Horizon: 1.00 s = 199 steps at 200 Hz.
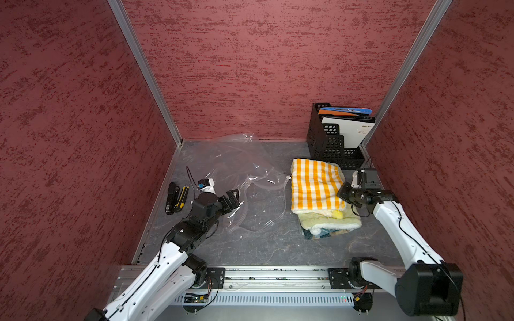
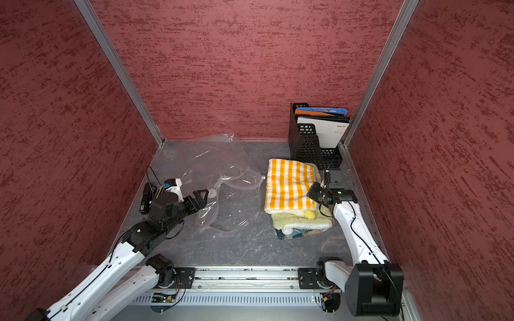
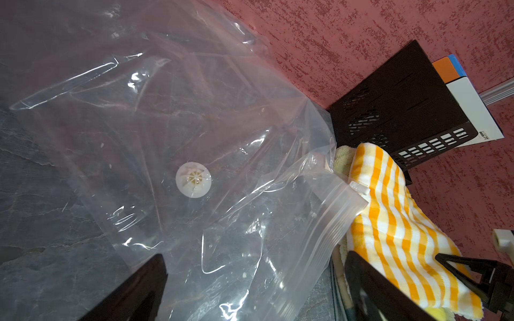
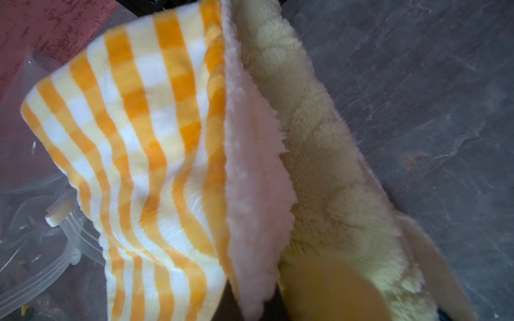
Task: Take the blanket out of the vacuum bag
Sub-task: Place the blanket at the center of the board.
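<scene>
Valve (image 3: 193, 179) plain from left wrist (right wrist misses it); left hand (image 1: 236, 198) apart, right hand (image 1: 342, 193) clamped on blanket (image 1: 315, 183).

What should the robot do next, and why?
Probably draw the right hand away from the blanket: it already lies beside the bag, fully out, and the left hand hangs open over the empty bag.

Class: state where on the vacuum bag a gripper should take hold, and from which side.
Probably the zip-seal strip of the vacuum bag: thicker than the film, seemingly arching off the table. Come in from the left gripper beside it, jaws straddling the strip.
</scene>
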Available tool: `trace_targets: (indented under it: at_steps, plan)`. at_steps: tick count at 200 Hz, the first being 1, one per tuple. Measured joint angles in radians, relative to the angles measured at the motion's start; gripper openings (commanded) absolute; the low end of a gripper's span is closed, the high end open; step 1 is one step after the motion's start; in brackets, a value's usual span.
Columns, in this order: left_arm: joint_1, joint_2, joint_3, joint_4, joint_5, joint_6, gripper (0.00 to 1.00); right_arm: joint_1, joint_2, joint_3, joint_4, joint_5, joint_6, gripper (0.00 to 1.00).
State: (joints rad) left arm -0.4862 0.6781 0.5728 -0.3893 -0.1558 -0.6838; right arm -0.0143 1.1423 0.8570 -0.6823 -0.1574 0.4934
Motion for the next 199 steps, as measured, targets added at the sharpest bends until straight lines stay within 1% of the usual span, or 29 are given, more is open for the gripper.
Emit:
trace_targets:
  at_steps: [5, 15, 23, 27, 38, 43, 48, 58, 81, 98, 118, 133, 150, 151, 152, 153, 154, 155, 156, 157, 158, 175, 186, 199]
  plan:
    - [0.000, 0.000, 0.000, 0.000, 0.000, 0.000, 1.00, 0.000, 0.000, -0.011, 0.001, -0.007, 0.001, 0.15]
    - [0.000, 0.000, 0.000, 0.001, 0.001, 0.001, 1.00, -0.001, 0.000, -0.031, -0.002, -0.023, 0.004, 0.16]
    - [0.000, 0.001, 0.000, 0.001, 0.001, 0.001, 1.00, -0.001, -0.001, -0.043, -0.007, -0.038, 0.007, 0.21]
    - [0.000, 0.002, 0.000, 0.002, 0.001, 0.001, 1.00, -0.002, -0.002, -0.046, -0.011, -0.045, 0.009, 0.27]
    - [0.000, 0.008, 0.000, 0.004, 0.002, 0.001, 1.00, -0.002, -0.012, -0.052, -0.017, -0.060, 0.011, 0.50]
    - [0.000, 0.010, 0.000, 0.006, 0.002, 0.002, 1.00, -0.002, -0.023, -0.055, -0.021, -0.064, 0.019, 0.56]
    - [0.000, 0.015, 0.000, 0.007, 0.002, 0.002, 1.00, -0.002, -0.032, -0.056, -0.026, -0.064, 0.016, 0.58]
    - [0.000, 0.024, 0.000, 0.008, 0.005, 0.005, 1.00, -0.002, -0.049, -0.056, -0.035, -0.056, 0.016, 0.61]
    - [0.000, 0.049, 0.009, 0.006, 0.008, 0.019, 1.00, -0.002, -0.092, -0.051, -0.064, 0.010, 0.014, 0.66]
    - [0.000, 0.063, 0.044, -0.007, 0.009, 0.032, 1.00, -0.003, -0.133, -0.024, -0.089, 0.051, 0.011, 0.65]
    - [-0.002, 0.061, 0.112, -0.029, 0.009, 0.054, 1.00, -0.003, -0.146, 0.047, -0.092, 0.063, 0.007, 0.64]
    - [-0.011, 0.044, 0.159, -0.040, -0.005, 0.077, 1.00, -0.003, -0.148, 0.083, -0.060, 0.068, 0.009, 0.66]
    - [-0.025, 0.022, 0.192, -0.049, -0.041, 0.118, 1.00, -0.003, -0.162, 0.087, -0.006, 0.084, 0.017, 0.67]
    - [-0.026, 0.021, 0.195, -0.051, -0.043, 0.120, 1.00, -0.003, -0.163, 0.087, 0.000, 0.085, 0.017, 0.68]
    - [-0.026, 0.020, 0.196, -0.051, -0.045, 0.122, 1.00, -0.003, -0.164, 0.087, 0.002, 0.086, 0.017, 0.74]
    - [-0.027, 0.020, 0.197, -0.051, -0.048, 0.125, 1.00, -0.003, -0.164, 0.087, 0.005, 0.087, 0.017, 0.74]
    - [-0.027, 0.020, 0.200, -0.053, -0.053, 0.129, 1.00, -0.003, -0.167, 0.087, 0.011, 0.089, 0.018, 0.81]
    - [-0.028, 0.020, 0.201, -0.054, -0.054, 0.132, 1.00, -0.003, -0.168, 0.087, 0.014, 0.090, 0.018, 0.94]
    - [-0.029, 0.020, 0.203, -0.055, -0.060, 0.137, 1.00, -0.003, -0.169, 0.087, 0.019, 0.092, 0.018, 0.94]
    - [-0.029, 0.020, 0.204, -0.056, -0.061, 0.140, 1.00, -0.003, -0.170, 0.087, 0.022, 0.092, 0.018, 0.98]
    - [-0.030, 0.020, 0.207, -0.056, -0.065, 0.143, 1.00, -0.003, -0.172, 0.087, 0.028, 0.094, 0.019, 0.98]
    - [-0.036, 0.041, 0.254, -0.068, -0.137, 0.195, 1.00, -0.001, -0.210, 0.073, 0.151, 0.113, 0.022, 0.99]
    - [-0.036, 0.071, 0.288, -0.060, -0.191, 0.236, 0.99, 0.001, -0.258, 0.009, 0.341, 0.116, -0.001, 0.99]
    - [-0.033, 0.095, 0.292, 0.004, -0.243, 0.303, 0.99, 0.003, -0.296, -0.099, 0.578, 0.122, -0.071, 0.99]
